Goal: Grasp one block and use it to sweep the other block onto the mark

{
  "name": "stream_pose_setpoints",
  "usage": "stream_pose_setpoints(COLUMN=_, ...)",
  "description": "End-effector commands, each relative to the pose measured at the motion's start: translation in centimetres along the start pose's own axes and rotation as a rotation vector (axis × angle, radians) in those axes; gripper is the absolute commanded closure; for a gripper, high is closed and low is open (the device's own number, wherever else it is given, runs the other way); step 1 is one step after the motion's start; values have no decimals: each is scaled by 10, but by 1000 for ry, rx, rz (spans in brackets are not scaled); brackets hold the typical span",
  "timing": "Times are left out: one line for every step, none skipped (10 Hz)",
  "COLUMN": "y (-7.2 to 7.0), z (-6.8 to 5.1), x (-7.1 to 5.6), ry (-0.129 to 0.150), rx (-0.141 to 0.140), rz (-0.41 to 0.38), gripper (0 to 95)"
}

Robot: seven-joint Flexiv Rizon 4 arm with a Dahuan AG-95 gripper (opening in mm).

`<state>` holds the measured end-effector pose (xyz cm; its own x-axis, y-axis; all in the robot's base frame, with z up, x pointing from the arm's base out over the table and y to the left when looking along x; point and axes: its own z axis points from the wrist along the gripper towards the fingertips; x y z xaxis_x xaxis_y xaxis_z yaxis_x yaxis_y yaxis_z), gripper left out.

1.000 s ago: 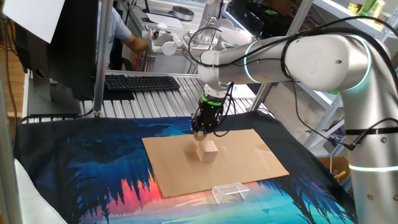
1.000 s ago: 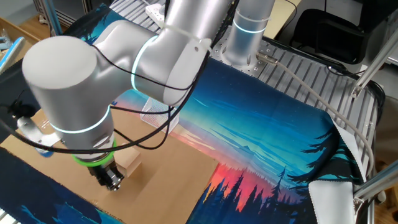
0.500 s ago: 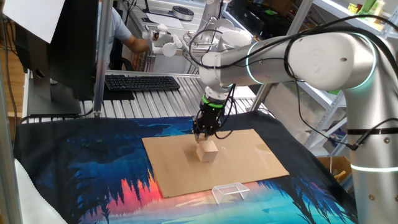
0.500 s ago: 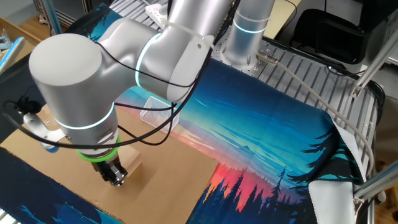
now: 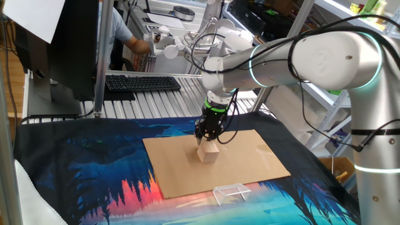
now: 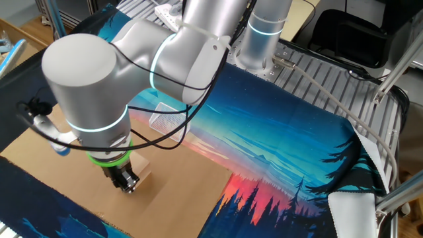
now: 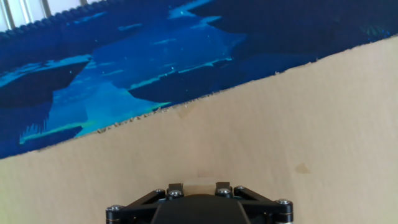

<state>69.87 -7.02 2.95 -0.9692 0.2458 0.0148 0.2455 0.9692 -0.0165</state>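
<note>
- Pointing straight down over the cardboard sheet (image 5: 215, 161), the gripper (image 5: 205, 139) has its fingers narrowly set, but whether they clamp anything cannot be told from these views.
- Small tan block: no clear sight of it at the fingertips, so it cannot be confirmed between them.
- Directly below and touching the fingertips, as the one fixed view frames it, sits the larger tan cube (image 5: 208, 152), resting flat on the sheet.
- From the other fixed view the gripper (image 6: 127, 186) stands in front of that cube (image 6: 140, 176), which pokes out just beside the fingers.
- Hand view shows the dark gripper body (image 7: 199, 206) at the bottom edge and bare cardboard (image 7: 261, 143) beyond it; the fingertips themselves are in sight at that edge.
- A faint small spot (image 7: 301, 168) lies on the cardboard off to one side of the fingers; whether it is the mark cannot be told.
- Farther out, past the sheet's edge, spreads the blue printed cloth (image 5: 87, 169).
- Well apart from the fingers, a clear plastic frame (image 5: 229, 193) rests at the sheet's near edge.
- Beyond the cloth sits a black keyboard (image 5: 142, 82).
</note>
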Motion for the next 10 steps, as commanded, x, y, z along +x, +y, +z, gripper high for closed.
stream_pose_setpoints(y=-1, z=0, x=2, ry=2, rx=-1, rz=1, gripper=950)
stream_pose_setpoints(y=-3, z=1, x=5, ry=2, rx=-3, rz=2, gripper=950)
stream_pose_setpoints(y=-4, z=2, x=8, ry=3, rx=-4, rz=3, gripper=950)
stream_pose_setpoints(y=-5, z=2, x=9, ry=3, rx=-6, rz=4, gripper=950)
stream_pose_setpoints(y=-6, z=3, x=10, ry=2, rx=-8, rz=5, gripper=950)
stream_pose_setpoints(y=-6, z=3, x=11, ry=-1, rx=-11, rz=4, gripper=950)
stream_pose_setpoints(y=-6, z=3, x=11, ry=-11, rx=-13, rz=5, gripper=950)
stream_pose_setpoints(y=-5, z=3, x=10, ry=-16, rx=-14, rz=5, gripper=950)
stream_pose_setpoints(y=-5, z=2, x=9, ry=-15, rx=-15, rz=4, gripper=950)
stream_pose_setpoints(y=-5, z=2, x=9, ry=-12, rx=-29, rz=11, gripper=950)
